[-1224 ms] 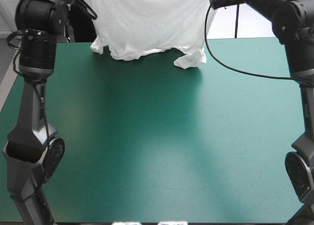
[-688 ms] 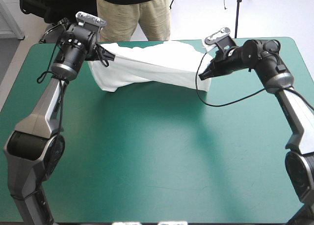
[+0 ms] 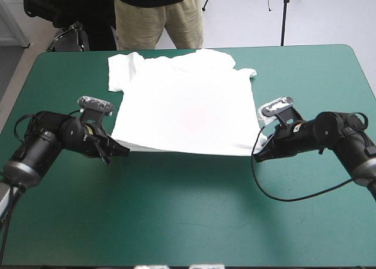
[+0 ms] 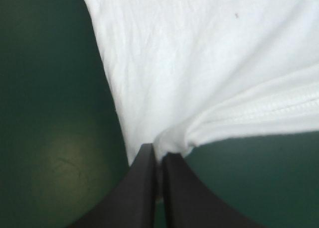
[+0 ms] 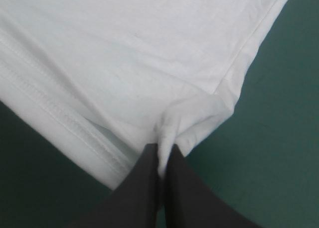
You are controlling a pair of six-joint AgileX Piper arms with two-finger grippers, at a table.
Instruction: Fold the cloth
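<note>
T-shirt [image 3: 185, 113]: lifted earlier, only its far part lay toward 12 o'clock on worktop [image 3: 188, 222]; left end effector [image 3: 123, 151], right end effector [image 3: 258, 157] clamped on hem corners; fold-ready.

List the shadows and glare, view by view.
High view: the T-shirt casts a dark band on the cover along its near hem. Left wrist view: a dull sheen on the cover beside the left pincer. Right wrist view: shade under the hem by the right pincer.

In both wrist views the T-shirt [image 4: 209, 63] ran off past the edges — sleeves and collar out of view. Its pinched corners lay hidden inside the left gripper [image 4: 158, 152] and the right gripper [image 5: 162, 152].
</note>
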